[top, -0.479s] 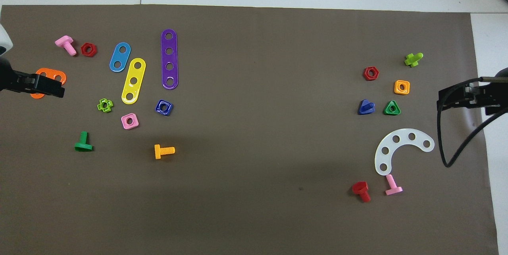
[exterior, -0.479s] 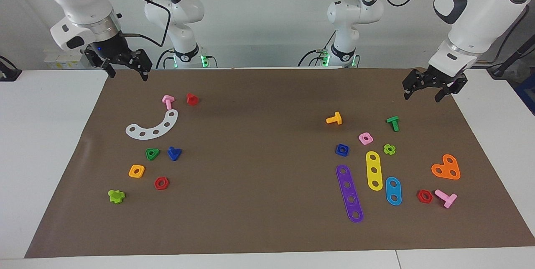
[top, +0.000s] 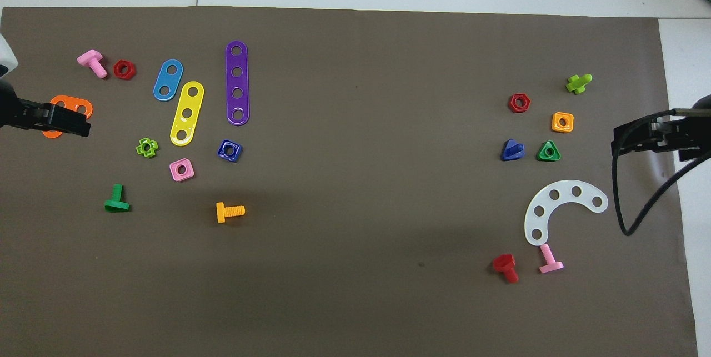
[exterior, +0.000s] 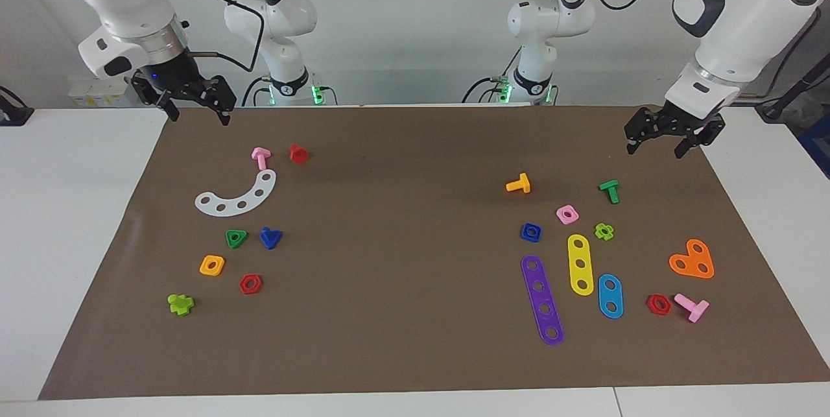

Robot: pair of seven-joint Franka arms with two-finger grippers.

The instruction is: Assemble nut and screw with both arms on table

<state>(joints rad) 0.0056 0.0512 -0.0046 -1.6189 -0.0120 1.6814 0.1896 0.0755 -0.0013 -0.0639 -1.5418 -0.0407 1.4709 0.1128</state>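
Note:
The dark-blue square nut (exterior: 530, 231) (top: 229, 150) lies flat on the brown mat of the table (exterior: 402, 261), toward the left arm's end, beside a purple strip. The dark-blue screw (exterior: 270, 237) (top: 511, 150) with its triangular head lies toward the right arm's end, beside a green triangular nut (exterior: 236, 238). My left gripper (exterior: 655, 148) (top: 69, 124) hangs open and holds nothing above the mat's edge at its own end. My right gripper (exterior: 200, 117) (top: 630, 143) hangs open and holds nothing above the mat's edge at its end. Both are well apart from the nut and the screw.
Around the nut lie a pink square nut (exterior: 567, 214), yellow strip (exterior: 580, 264), blue strip (exterior: 610, 296), orange bolt (exterior: 519, 184), green bolt (exterior: 609, 190) and orange heart plate (exterior: 692, 259). Near the screw lie a white curved plate (exterior: 237, 196), orange nut (exterior: 212, 265) and red nut (exterior: 250, 284).

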